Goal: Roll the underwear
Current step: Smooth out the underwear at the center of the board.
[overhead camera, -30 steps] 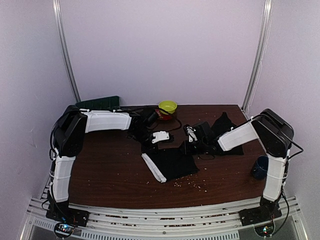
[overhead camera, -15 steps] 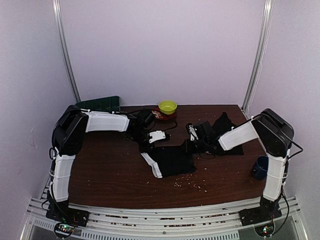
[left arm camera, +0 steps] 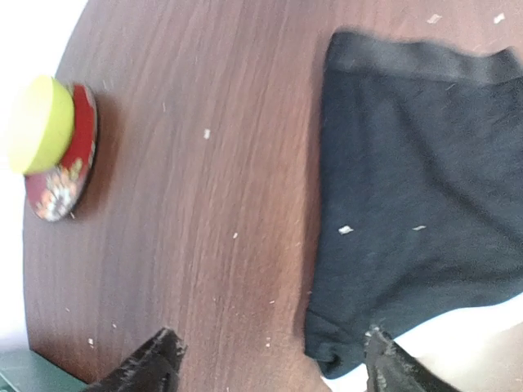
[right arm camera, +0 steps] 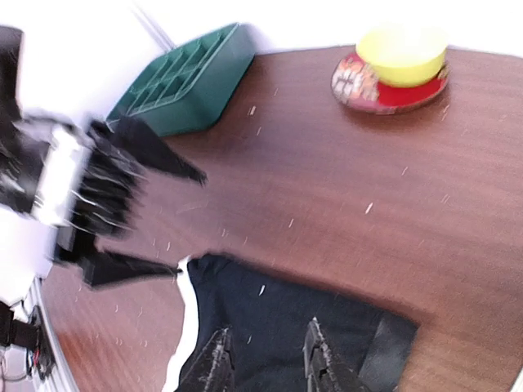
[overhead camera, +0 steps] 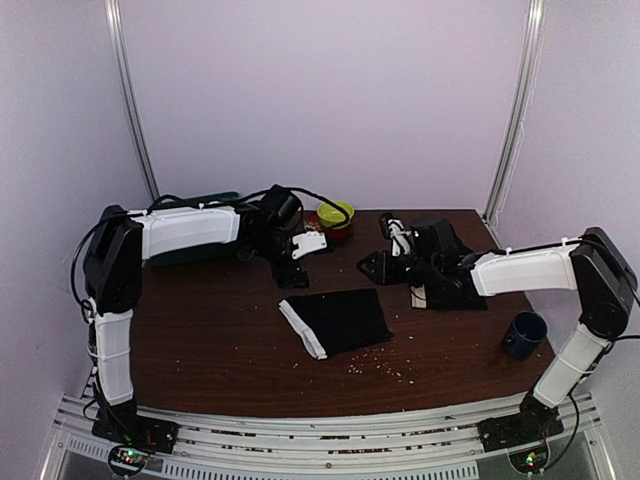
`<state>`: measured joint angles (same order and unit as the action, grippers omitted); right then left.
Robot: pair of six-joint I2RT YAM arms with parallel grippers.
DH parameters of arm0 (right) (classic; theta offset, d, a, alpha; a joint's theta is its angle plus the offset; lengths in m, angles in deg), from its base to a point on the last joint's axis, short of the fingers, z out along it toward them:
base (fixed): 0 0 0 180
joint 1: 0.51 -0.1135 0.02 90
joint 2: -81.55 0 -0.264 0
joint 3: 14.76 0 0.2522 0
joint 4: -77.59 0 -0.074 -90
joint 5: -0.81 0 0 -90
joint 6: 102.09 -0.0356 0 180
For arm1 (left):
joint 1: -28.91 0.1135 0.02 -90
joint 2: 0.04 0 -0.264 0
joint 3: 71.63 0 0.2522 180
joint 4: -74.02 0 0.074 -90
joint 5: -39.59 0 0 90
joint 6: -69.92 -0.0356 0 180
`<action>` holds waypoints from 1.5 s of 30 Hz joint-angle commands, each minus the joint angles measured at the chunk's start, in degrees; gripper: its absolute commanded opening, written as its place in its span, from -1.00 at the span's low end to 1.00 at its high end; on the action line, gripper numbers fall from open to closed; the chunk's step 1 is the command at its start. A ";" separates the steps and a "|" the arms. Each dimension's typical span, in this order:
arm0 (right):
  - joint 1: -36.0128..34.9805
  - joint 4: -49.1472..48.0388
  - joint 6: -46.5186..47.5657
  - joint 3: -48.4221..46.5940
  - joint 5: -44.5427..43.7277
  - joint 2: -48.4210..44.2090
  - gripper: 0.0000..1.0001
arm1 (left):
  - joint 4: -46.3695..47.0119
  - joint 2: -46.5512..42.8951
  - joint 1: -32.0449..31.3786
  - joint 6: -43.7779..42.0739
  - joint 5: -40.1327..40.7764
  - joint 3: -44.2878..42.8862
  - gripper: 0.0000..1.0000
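Black underwear (overhead camera: 345,318) flat on wooden table (overhead camera: 200,330)

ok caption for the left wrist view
open left pincer over wooden table, black underwear and yellow bowl in view

Pale lilac walls (overhead camera: 320,100); metal uprights (overhead camera: 134,110) at back corners; dark wood-grain tabletop (overhead camera: 215,345); aluminium rail (overhead camera: 320,428) along near edge.

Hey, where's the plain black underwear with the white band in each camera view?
Top external: the plain black underwear lies flat in the middle of the table.
Left wrist: it fills the right side.
Right wrist: it sits at the bottom centre.
Shared landmark: the yellow bowl, seen in all three.
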<state>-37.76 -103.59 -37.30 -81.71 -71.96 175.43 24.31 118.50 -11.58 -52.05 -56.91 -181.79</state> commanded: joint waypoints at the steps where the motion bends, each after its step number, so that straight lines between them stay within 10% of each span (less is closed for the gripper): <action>1: -0.95 -1.16 -1.69 4.98 4.55 1.88 -0.43 | 0.00 -2.77 -3.86 -2.40 -4.98 4.49 0.43; 7: -1.28 -5.21 -3.90 10.93 7.51 2.82 -0.55 | 1.32 -2.38 -9.35 -4.06 -7.17 11.43 -0.03; 22: -1.33 0.97 -3.86 14.50 1.21 4.63 -0.56 | 0.11 0.18 -14.35 -6.39 -5.35 19.16 -0.10; 39: -4.11 1.98 3.45 17.46 -2.95 -10.57 -0.38 | 3.02 -14.67 -14.37 -6.86 -3.51 21.64 0.81; 45: -4.85 -1.95 2.55 18.95 0.10 -10.28 -0.45 | 5.32 -13.47 -16.39 -5.97 -6.44 23.41 0.60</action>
<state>-41.94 -103.55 -35.11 -63.86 -72.97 163.35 27.48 103.02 -26.27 -58.12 -60.93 -160.22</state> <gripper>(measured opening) 0.288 0.873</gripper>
